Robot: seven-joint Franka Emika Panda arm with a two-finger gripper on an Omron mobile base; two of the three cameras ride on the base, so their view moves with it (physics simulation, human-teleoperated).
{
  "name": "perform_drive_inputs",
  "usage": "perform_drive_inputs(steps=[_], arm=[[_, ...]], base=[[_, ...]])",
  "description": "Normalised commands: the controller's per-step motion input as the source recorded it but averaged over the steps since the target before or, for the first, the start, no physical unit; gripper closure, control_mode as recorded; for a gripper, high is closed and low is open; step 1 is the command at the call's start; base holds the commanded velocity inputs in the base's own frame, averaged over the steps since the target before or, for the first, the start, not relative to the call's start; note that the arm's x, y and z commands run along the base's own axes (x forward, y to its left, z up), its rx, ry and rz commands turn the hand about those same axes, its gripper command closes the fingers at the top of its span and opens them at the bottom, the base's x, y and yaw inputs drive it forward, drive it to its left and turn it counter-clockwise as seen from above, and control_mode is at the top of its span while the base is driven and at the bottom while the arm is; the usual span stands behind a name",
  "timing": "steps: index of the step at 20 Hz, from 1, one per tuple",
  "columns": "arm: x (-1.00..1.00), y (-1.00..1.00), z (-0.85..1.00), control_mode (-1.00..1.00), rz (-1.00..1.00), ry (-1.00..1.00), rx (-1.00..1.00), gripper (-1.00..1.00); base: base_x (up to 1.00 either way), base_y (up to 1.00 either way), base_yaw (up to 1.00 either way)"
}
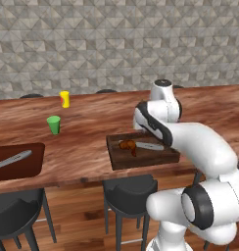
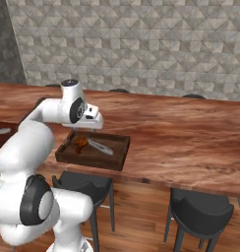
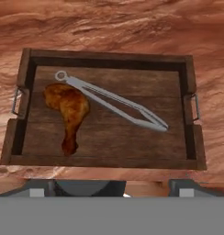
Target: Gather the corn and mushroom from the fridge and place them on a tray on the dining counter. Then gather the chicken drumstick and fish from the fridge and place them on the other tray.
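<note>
Drumstick (image 3: 68, 112) is lying in the wooden tray (image 3: 109, 161) just beside metal tongs (image 3: 114, 102), while the gripper (image 3: 107, 186) is hovering above, jaws spread and empty.

Left tray (image 1: 18, 162) cut off by the frame edge; arm hides the drumstick tray's (image 1: 141, 156) right corner beside the tongs (image 1: 150, 146).

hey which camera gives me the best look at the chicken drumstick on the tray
The hand view: it looks straight down on the chicken drumstick, lying whole on the tray beside the tongs. The left base view shows the drumstick small, with the arm close beside it; the right base view shows it small, just below the hand.
</note>
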Motion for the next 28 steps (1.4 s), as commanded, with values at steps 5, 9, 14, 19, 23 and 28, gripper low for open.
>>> perform_drive_inputs(steps=[5, 9, 14, 19, 23, 28], arm=[[-1.00, 0.00, 1.00, -1.00, 0.00, -0.02, 0.00, -1.00], [-0.95, -0.04, 0.87, -1.00, -0.03, -0.06, 0.00, -1.00], [-0.72, -0.05, 0.15, -1.00, -0.03, -0.16, 0.00, -1.00], [-0.31, -0.04, 0.00, -1.00, 0.00, -0.12, 0.01, -1.00], [-0.63, -0.11, 0.03, -1.00, 0.00, -0.03, 0.02, -1.00], [-0.46, -0.14, 0.00, -1.00, 0.00, 0.00, 0.00, -1.00]], base=[[0.00, 0.00, 0.00], [0.00, 0.00, 0.00], [0.00, 0.00, 0.00], [0.00, 0.00, 0.00], [0.00, 0.00, 0.00], [0.00, 0.00, 0.00]])
